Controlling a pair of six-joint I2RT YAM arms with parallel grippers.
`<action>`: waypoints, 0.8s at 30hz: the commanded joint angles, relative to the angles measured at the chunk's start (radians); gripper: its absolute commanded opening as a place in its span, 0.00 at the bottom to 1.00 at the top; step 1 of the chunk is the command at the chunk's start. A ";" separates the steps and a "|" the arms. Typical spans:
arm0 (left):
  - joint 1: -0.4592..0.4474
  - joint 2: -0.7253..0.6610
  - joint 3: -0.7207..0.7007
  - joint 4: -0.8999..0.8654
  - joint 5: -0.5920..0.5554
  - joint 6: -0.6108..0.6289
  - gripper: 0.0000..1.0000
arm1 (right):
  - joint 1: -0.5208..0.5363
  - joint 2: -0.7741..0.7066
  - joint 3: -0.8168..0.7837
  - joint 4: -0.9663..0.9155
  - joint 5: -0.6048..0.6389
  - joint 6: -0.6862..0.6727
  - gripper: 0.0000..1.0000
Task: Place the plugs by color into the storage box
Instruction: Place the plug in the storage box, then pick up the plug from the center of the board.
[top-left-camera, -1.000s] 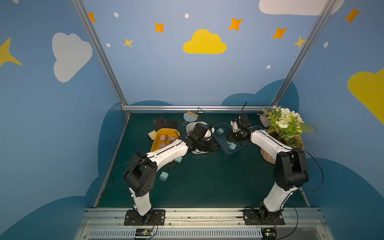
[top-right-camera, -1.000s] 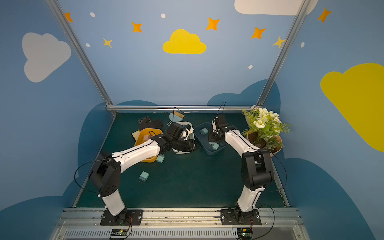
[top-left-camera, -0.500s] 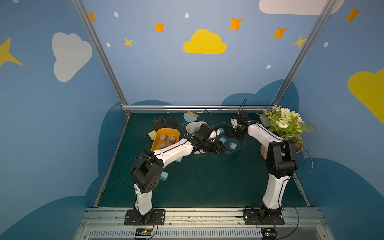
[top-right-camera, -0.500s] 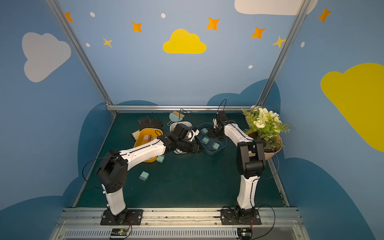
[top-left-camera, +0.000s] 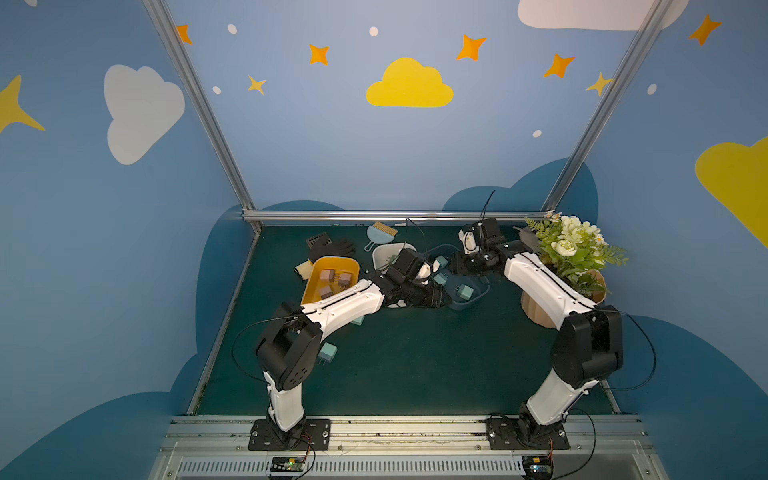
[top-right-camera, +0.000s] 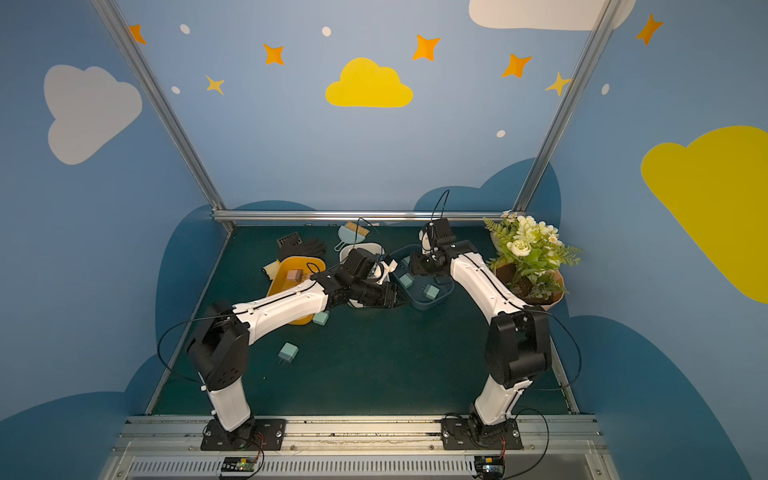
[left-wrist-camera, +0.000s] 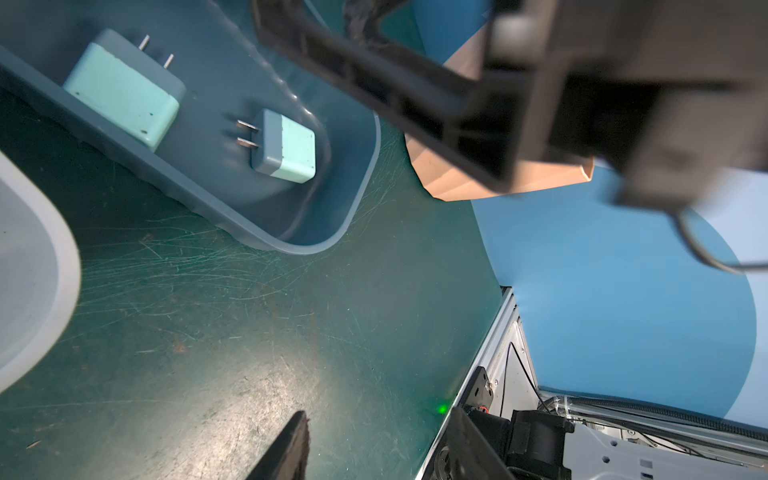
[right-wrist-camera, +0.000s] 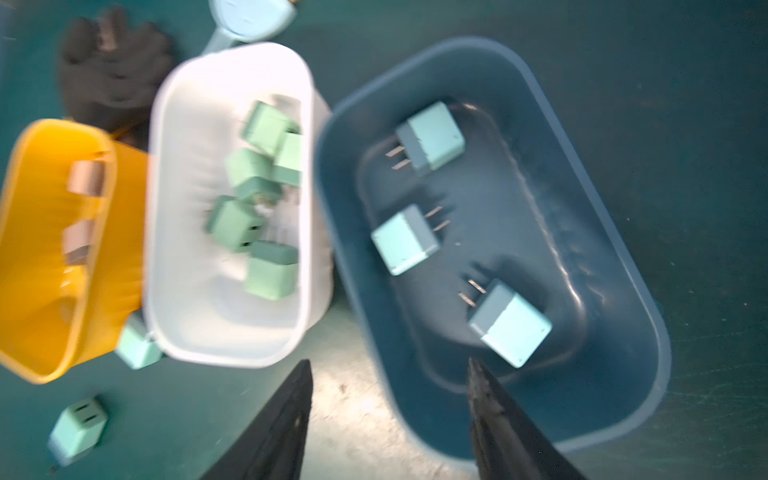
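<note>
Three light blue plugs lie in the dark blue storage box. Several mint green plugs fill the white box, and pink plugs lie in the yellow box. Two more plugs lie loose on the mat, one beside the left arm and one at the yellow box. My right gripper hangs open and holds nothing over the blue box's edge. My left gripper stands open and holds nothing over bare mat at the blue box's front-left corner.
A flower bouquet in a kraft pot stands at the right, close to the right arm. A black glove, a small brush and a black grid piece lie at the back. The mat's front half is bare but for the loose plugs.
My right gripper has opened wider above the blue box. The left gripper has shifted a little to the right, toward that box.
</note>
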 joint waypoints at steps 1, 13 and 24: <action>-0.004 -0.063 -0.031 -0.010 -0.005 0.028 0.54 | 0.046 -0.087 -0.030 -0.033 0.008 0.016 0.61; -0.023 -0.303 -0.258 0.001 -0.064 0.132 0.54 | 0.240 -0.295 -0.182 0.113 0.063 0.135 0.62; -0.026 -0.636 -0.468 -0.117 -0.299 0.271 0.54 | 0.405 -0.275 -0.240 0.210 0.119 0.153 0.62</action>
